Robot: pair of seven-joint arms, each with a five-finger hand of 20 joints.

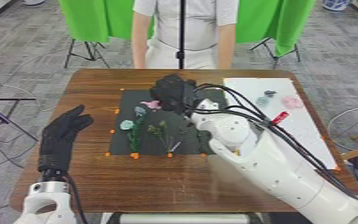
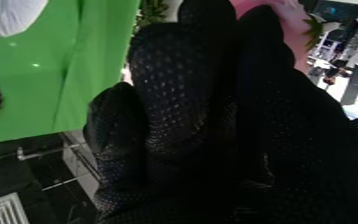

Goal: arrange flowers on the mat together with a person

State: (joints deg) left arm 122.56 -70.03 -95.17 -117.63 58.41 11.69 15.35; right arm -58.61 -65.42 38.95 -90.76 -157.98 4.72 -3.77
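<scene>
I judge this the placing step: my right hand is clamped round a pink flower over the dark mat's far part, my left hand open; next, lower and release.

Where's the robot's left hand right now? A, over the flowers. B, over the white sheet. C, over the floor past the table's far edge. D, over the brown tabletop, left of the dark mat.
D: in the head view the left hand hangs over the brown table, on the left side of the dark mat.
</scene>
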